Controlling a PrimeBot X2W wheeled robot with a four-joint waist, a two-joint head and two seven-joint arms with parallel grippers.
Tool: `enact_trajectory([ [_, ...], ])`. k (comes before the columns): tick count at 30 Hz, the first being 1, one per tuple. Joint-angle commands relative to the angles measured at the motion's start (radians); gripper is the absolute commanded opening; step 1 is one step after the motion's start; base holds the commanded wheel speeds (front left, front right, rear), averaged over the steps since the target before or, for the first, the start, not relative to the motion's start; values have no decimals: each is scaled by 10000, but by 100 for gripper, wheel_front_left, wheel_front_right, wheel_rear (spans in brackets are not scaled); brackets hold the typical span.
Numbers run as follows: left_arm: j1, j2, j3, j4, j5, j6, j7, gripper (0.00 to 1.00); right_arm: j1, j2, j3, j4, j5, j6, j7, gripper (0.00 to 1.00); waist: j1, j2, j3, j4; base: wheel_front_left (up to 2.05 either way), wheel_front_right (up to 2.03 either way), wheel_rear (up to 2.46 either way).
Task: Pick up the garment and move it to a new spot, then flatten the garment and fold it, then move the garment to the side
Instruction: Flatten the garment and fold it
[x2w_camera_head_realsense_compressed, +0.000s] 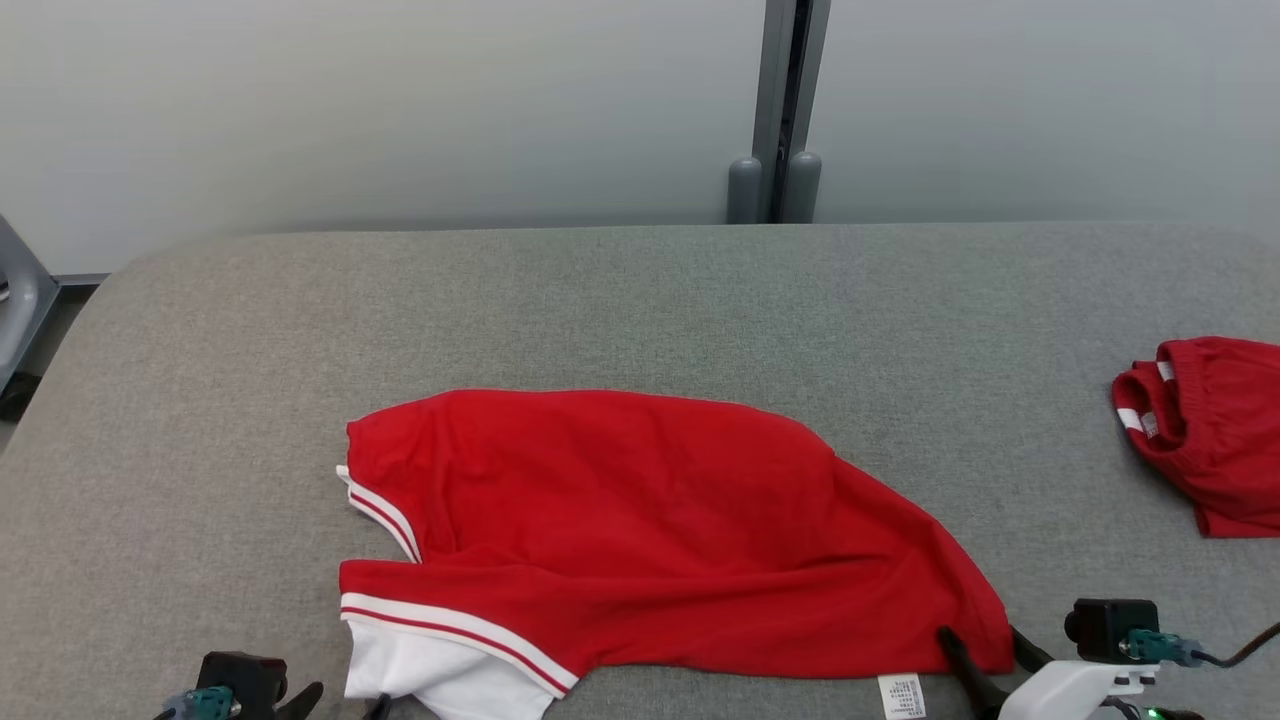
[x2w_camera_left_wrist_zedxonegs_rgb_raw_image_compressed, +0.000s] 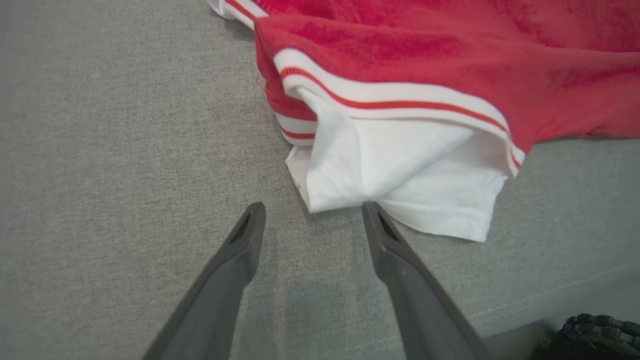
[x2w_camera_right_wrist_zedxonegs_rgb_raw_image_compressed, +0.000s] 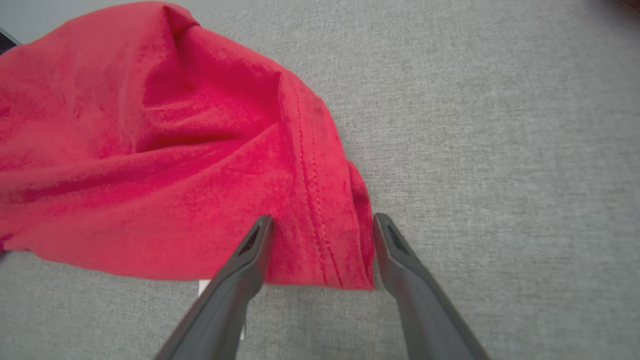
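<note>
Rumpled red garment (x2w_camera_head_realsense_compressed: 640, 520), white-trimmed, perhaps a shirt

This looks to me like a robot test room, a kind of lab, and not a home. The worktop (x2w_camera_head_realsense_compressed: 640, 300) is wide with rounded corners, and plain grey cloth covers all of it. Behind it stands a bare pale wall (x2w_camera_head_realsense_compressed: 400, 110) of smooth panels, joined by a grey metal post (x2w_camera_head_realsense_compressed: 790, 90) with two rounded grey stoppers (x2w_camera_head_realsense_compressed: 745, 190) at its foot. At the near edge a small black camera (x2w_camera_head_realsense_compressed: 1105, 622) with a green plug and a wire sits on a white arm (x2w_camera_head_realsense_compressed: 1060, 690). A red shirt (x2w_camera_head_realsense_compressed: 640, 520) lies on the cloth, and a second red garment (x2w_camera_head_realsense_compressed: 1210, 430) lies well apart at the right.
</note>
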Motion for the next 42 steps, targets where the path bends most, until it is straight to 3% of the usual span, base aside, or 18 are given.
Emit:
enact_trajectory([
  [1,-365,53,-111,295,9,-88,-162,100,-205,3,66,139,49,2,65,100,0,0,140,-40,0,0,0],
  [9,-1244,196,-669,1439,-313,-307,-727,100,-673,146,459,723,308,2,102,100,0,0,499,-169,0,0,0],
  [10,-1283,165,-762,1503,-392,-327,-715,75,-712,163,506,796,348,2,97,100,0,0,522,-170,0,0,0],
  [11,-1342,189,-831,1546,-433,-339,-745,42,-745,174,552,863,382,2,90,100,0,0,544,-170,0,0,0],
  [12,-1342,189,-831,1546,-433,-339,-745,42,-745,174,552,863,382,2,90,100,0,0,544,-170,0,0,0],
  [13,-1408,239,-866,1579,-473,-346,-817,26,-777,190,605,926,422,2,105,95,0,0,566,-170,0,0,0],
  [14,-1450,264,-908,1619,-554,-334,-848,0,-819,202,661,996,457,2,96,65,0,0,589,-169,0,0,0],
  [16,-1475,290,-1046,1637,-690,-347,-829,0,-884,238,777,1095,551,3,3,0,0,0,613,-161,0,0,0],
  [25,-1082,484,-1246,1077,-1470,-342,-684,0,-870,-144,1114,814,1245,3,-830,0,0,0,152,-92,0,0,0],
  [37,67,1210,-877,-2061,-2719,-136,489,0,24,-976,820,-1167,2099,3,-1157,0,0,0,-522,-51,0,0,0],
  [42,-552,1505,-900,-2799,-3053,-239,950,0,-448,-1018,868,-1899,2363,3,-887,0,0,0,-519,-168,0,0,0],
])
